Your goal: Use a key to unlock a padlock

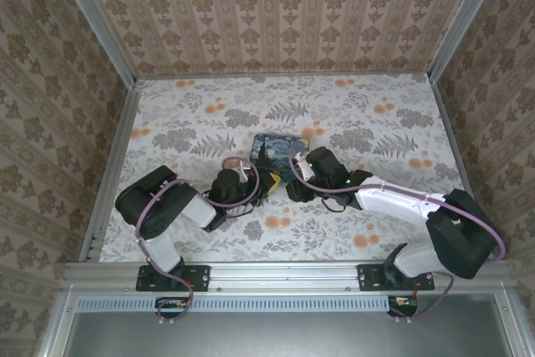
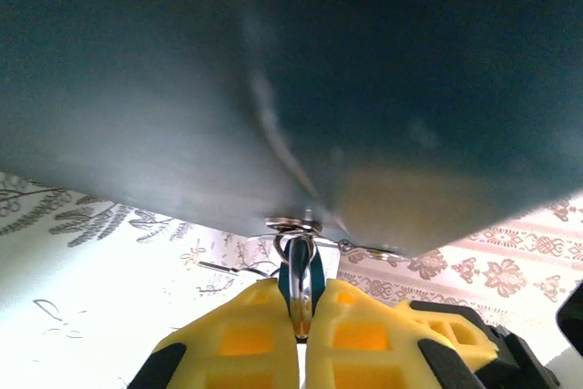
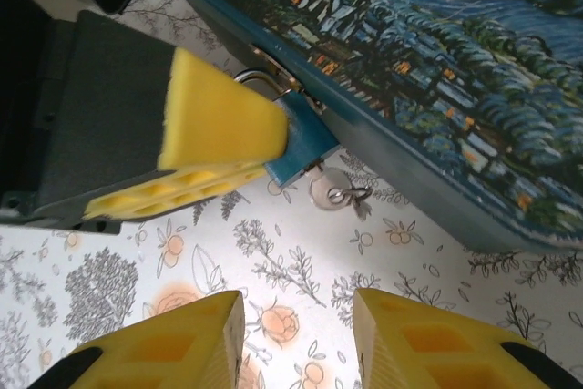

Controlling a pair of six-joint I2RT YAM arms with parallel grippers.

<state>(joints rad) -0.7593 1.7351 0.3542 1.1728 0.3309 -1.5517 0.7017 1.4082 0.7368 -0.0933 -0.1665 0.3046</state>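
1. Where the two arms meet beside the starry-night box [image 1: 280, 150], we see the teal padlock [image 3: 305, 148] against the box's edge, just above the floral counter [image 1: 376, 123].
2. We see the left jaws pressed together on the padlock's body, a yellow finger [image 3: 214, 120] on each side.
3. We see a silver key [image 3: 325, 190] with its ring at the padlock's lower end; whether it sits in the keyhole we cannot tell.
4. We see the right jaws spread, holding nothing, near the padlock but apart from it.

Bright even light, soft shadows; left wrist view blurry w/ glare
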